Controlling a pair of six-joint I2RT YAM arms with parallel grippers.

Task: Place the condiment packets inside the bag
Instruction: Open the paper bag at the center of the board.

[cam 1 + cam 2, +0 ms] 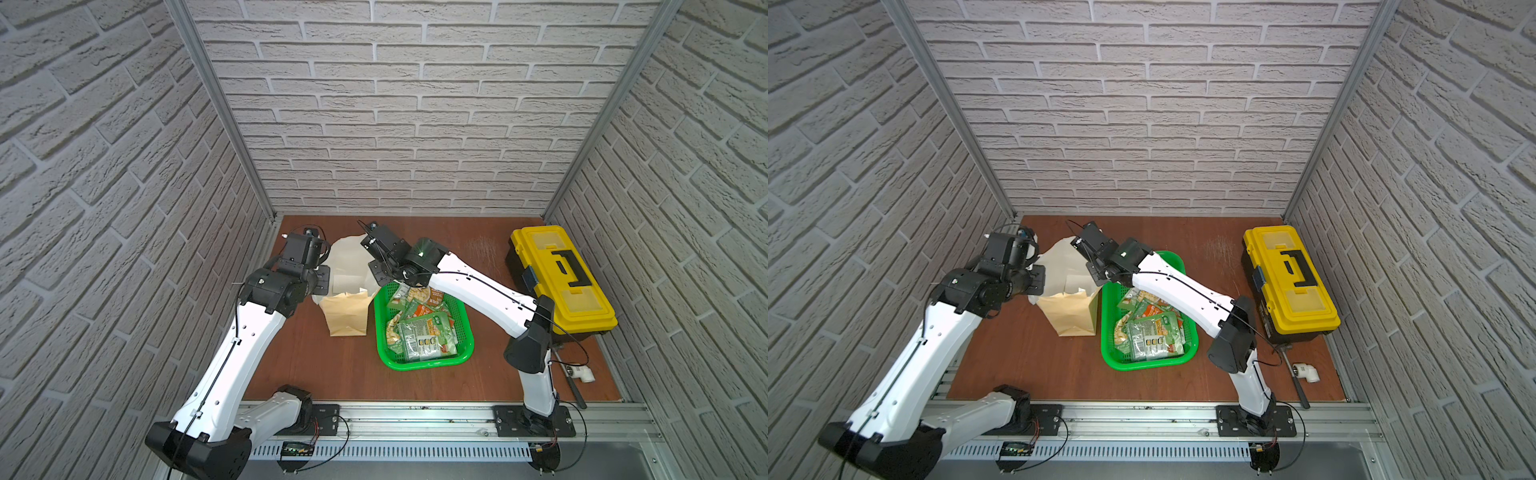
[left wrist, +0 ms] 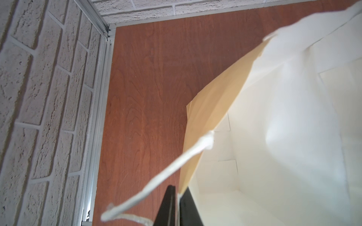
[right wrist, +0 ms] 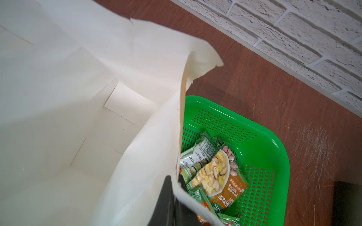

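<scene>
The bag (image 1: 348, 316) stands upright left of a green basket (image 1: 415, 366), its tan front toward the camera and its white inside (image 3: 78, 97) spread wide. My left gripper (image 2: 177, 190) is shut on the bag's left rim, one finger outside on the tan paper (image 2: 213, 101) and one inside. A white cord handle (image 2: 176, 162) hangs loose beside it. My right gripper (image 3: 175, 178) is shut on the bag's right rim, just over the basket. Several condiment packets (image 1: 419, 328) (image 1: 1150, 328) (image 3: 213, 176), green and orange, lie piled in the basket.
A yellow toolbox (image 1: 561, 278) sits at the right wall. A white pipe elbow (image 1: 582, 374) and a dark rod (image 1: 575, 388) lie in front of it. Brick-pattern walls close in the left, back and right. The basket rim (image 3: 274, 146) touches the bag's right side.
</scene>
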